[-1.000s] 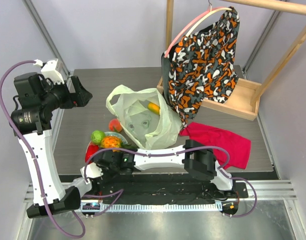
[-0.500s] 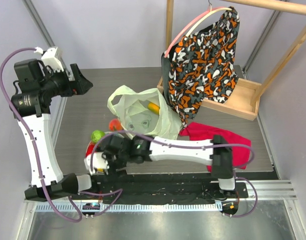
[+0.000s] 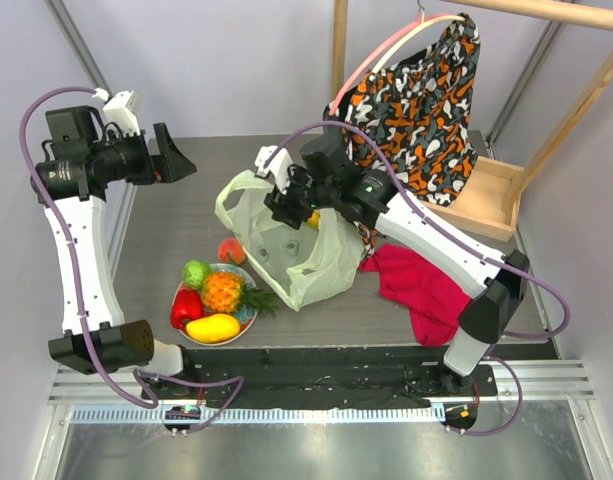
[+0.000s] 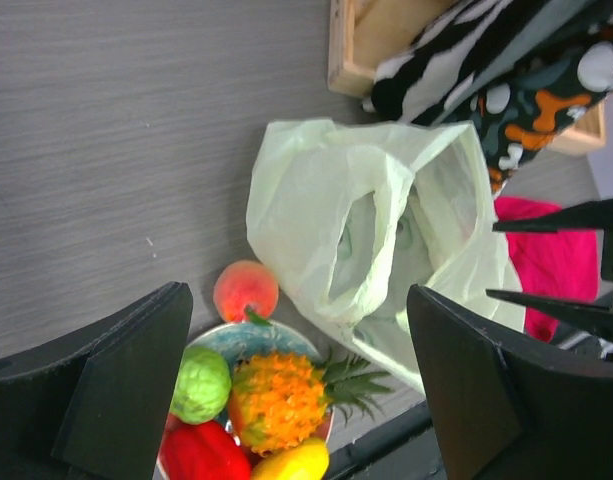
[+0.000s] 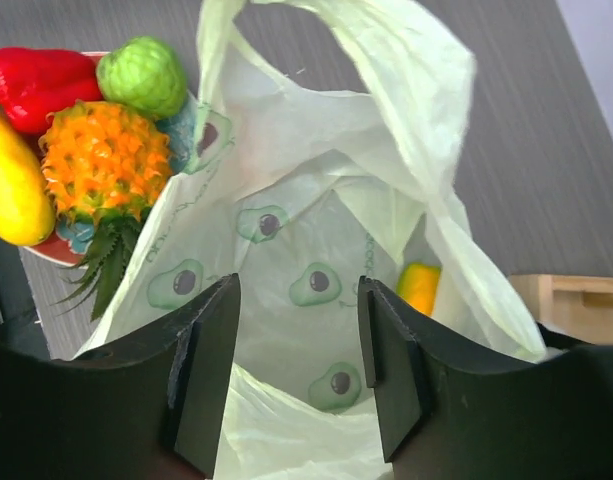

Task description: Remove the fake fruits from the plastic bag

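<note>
While the plastic bag (image 3: 291,240) lay open-mouthed on the table (image 3: 176,225), one yellow-orange mango (image 5: 419,287) sat inside it, and the right hand (image 3: 286,205) hung over the bag's mouth, fingers apart, holding nothing. Just left of the bag were a peach (image 3: 231,250) on the table and, beside it, a round plate (image 4: 271,338) that carried a green fruit (image 3: 195,273), a pineapple (image 3: 224,291), a red piece (image 3: 185,307) and a second mango (image 3: 213,328). Well left of the bag and raised above the table, the left hand (image 3: 176,165) was empty, fingers spread wide.
</note>
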`<action>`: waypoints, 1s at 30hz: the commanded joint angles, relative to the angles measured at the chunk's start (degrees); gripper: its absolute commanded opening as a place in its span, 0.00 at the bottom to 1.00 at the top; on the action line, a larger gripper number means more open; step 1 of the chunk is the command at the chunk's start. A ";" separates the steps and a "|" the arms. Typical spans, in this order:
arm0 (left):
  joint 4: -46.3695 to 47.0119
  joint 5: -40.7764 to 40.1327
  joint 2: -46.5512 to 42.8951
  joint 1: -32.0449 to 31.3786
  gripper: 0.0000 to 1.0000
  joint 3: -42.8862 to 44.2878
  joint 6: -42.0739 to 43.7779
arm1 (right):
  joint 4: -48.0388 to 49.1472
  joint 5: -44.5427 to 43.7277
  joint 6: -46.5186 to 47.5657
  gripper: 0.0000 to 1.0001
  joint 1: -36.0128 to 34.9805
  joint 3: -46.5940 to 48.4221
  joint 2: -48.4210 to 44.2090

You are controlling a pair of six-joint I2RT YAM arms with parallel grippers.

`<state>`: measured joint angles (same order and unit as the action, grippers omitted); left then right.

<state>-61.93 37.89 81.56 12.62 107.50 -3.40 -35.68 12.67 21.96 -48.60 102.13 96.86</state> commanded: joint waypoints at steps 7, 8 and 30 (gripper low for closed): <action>-15.13 3.34 2.47 -11.37 0.94 0.52 15.59 | -1.14 -1.49 -1.83 0.52 0.69 -0.52 7.63; -15.50 2.55 2.20 -12.09 0.94 -0.09 16.31 | -1.58 -2.20 -1.65 0.51 1.13 -0.70 8.77; -3.37 1.66 4.22 -21.76 0.00 -10.56 7.09 | 15.19 -10.82 13.46 0.79 11.51 -8.35 22.23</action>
<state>-66.59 35.48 87.50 -8.91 97.10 4.45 -27.68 1.67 31.33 -37.30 94.13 117.89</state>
